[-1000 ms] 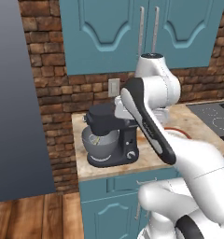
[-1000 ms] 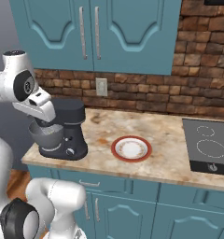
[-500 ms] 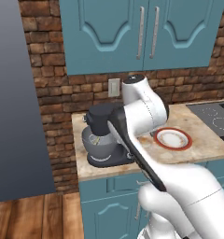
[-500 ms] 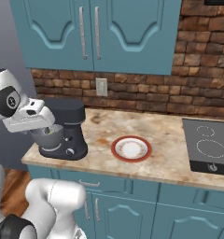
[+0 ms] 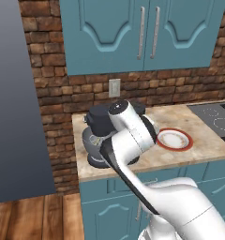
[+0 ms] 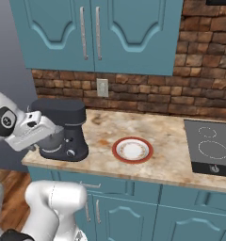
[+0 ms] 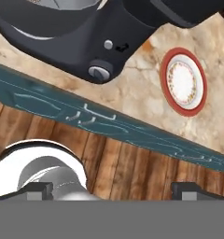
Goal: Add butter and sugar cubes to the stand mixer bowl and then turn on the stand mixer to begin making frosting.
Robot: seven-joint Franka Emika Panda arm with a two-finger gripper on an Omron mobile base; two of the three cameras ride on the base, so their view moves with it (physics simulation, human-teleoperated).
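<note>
So, left base view: stand mixer (image 5: 102,136) sits on the bench (image 5: 203,140) at its left end, near the front edge, w/ brick wall behind. Arm's white links cross in front of it and hide much of the mixer; grey stand mixer bowl (image 5: 88,142) peeks out at the mixer's left side, under the head. Red-rimmed plate (image 5: 173,139) lies on the bench to the right of the mixer, apart from it. Cooktop (image 5: 216,118) at far right. Wall outlet (image 5: 114,87) above the mixer, teal upper cabinets (image 5: 142,33) over that.

Right base view: mixer (image 6: 63,129) at left end of bench (image 6: 166,150), silver knob low on its column facing front. Bowl (image 6: 52,141) partly covered by the arm's white hand section, which sits in front of and left of the mixer, at about bench-edge height. Plate (image 6: 132,149) mid-bench, well apart from the mixer; cooktop (image 6: 210,151) at right. Outlet (image 6: 102,87) on the brick behind.

Hand view: tool (image 7: 112,190) w/ tips spread wide, nothing between them; wood floor (image 7: 146,168) shows past them. View is rolled. Mixer base (image 7: 81,42) w/ knob at top, bowl rim (image 7: 62,4) just at top edge. Plate (image 7: 184,80) upper right on the bench (image 7: 137,88); teal lower cabinet front (image 7: 109,123) runs diagonally below the bench edge.
</note>
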